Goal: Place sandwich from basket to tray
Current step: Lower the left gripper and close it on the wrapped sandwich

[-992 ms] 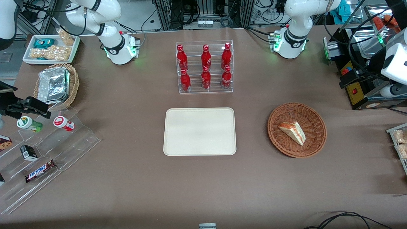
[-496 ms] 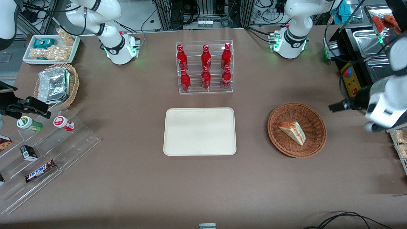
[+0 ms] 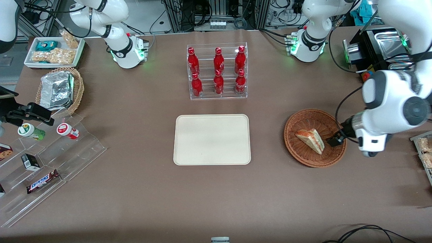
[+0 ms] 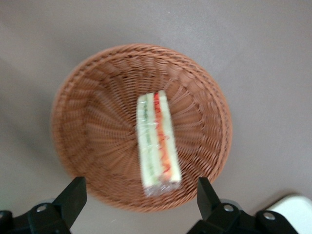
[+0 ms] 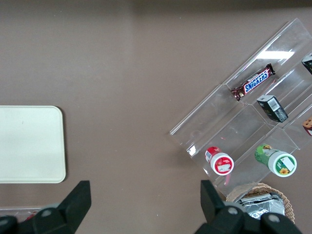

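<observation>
The tool hovers above the basket rim, fingers spread and holding nothing. Directly below it, the sandwich lies in the basket. The tray sits well apart.

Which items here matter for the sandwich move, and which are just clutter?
Job: sandwich in the basket; tray; gripper, open above the basket.

Clutter: red bottles, foil container, Snickers bar.

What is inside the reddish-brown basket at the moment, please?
Only the sandwich, lying on the basket's woven bottom. The weave under it is covered. The gripper hangs open above the basket, holding nothing.
</observation>
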